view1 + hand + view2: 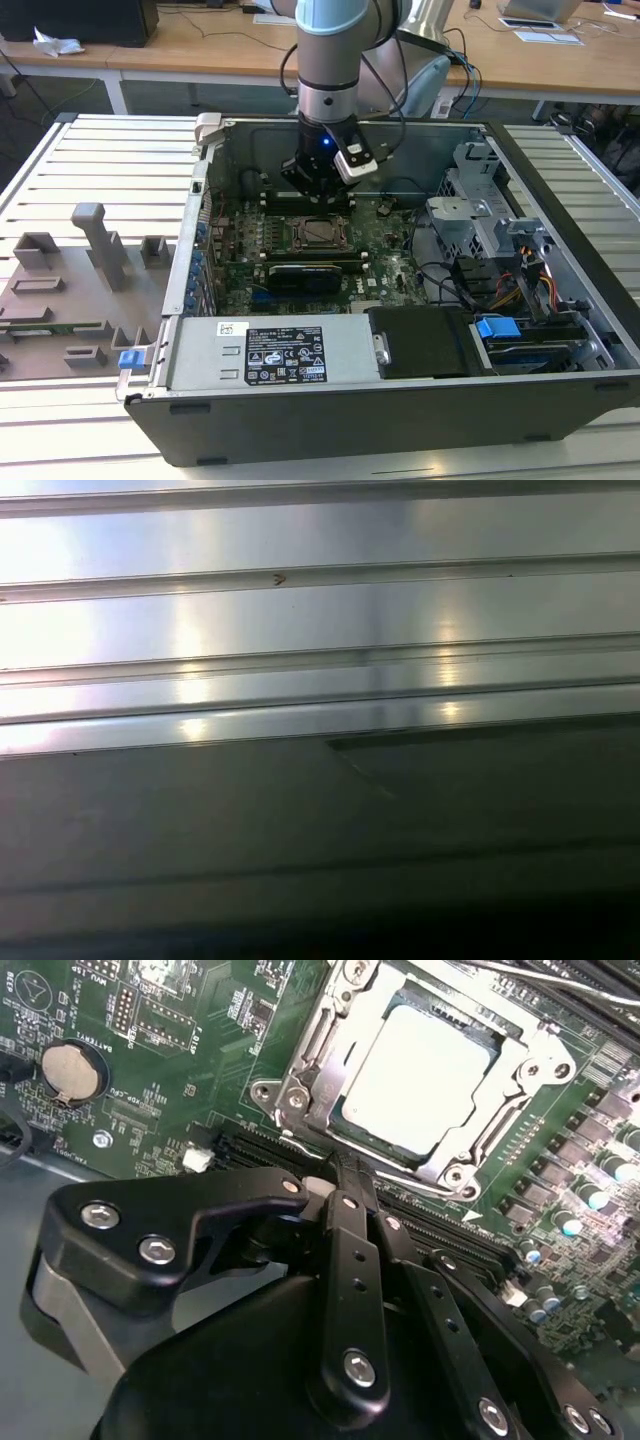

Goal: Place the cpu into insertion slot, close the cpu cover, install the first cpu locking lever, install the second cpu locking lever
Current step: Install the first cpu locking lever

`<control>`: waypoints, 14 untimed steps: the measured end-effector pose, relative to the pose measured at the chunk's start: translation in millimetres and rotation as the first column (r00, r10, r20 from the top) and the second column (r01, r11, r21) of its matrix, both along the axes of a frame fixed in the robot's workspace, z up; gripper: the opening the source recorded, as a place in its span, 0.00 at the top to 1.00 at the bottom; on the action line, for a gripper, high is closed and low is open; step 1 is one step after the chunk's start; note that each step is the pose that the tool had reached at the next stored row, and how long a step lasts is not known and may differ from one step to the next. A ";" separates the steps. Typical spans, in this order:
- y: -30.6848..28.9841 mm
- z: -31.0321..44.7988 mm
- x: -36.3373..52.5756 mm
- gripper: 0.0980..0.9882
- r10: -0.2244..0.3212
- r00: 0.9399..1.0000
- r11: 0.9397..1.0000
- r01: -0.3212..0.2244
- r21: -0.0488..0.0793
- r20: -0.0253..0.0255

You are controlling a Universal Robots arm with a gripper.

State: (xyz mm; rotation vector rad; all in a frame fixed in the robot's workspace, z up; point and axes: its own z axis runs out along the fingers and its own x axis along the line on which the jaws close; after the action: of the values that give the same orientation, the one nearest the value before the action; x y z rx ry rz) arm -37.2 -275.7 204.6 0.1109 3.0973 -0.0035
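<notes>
- Nearest the lens in the second wrist view, we are looking past the black gripper (335, 1185); its fingers are drawn together to a near-closed tip, and a small pale patch is showing there, though we cannot tell what it is or whether anything is sitting between them.
- Just beyond that tip, we are seeing the cpu (418, 1080) lying flat in its socket, with the cpu cover (320, 1060) folded down around it as a silver frame, so the first two steps are looking done.
- A thin locking lever (330, 1143) is running along the socket's near edge, just beside the fingertips; we judge the first lever step to be in hand.
- Going left to right across the exterior view, we are passing the grey fixture tray (70, 290) outside the computer case (400, 400), then the motherboard (385, 265), where the gripper (318, 190) is hanging just above the cpu (317, 233), and then the drive cages (500, 250).
- We reckon the next move is calling for a steady push on the lever's end, down and sideways under its retaining hook, without slipping onto the cover.
</notes>
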 end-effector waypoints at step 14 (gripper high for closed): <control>-1.7 6.2 3.9 0.99 0.001 1.000 1.000 -0.001 0.000 0.000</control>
State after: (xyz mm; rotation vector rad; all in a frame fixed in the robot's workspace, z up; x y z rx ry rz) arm -33.2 -277.5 210.9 0.1098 3.0973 -0.0031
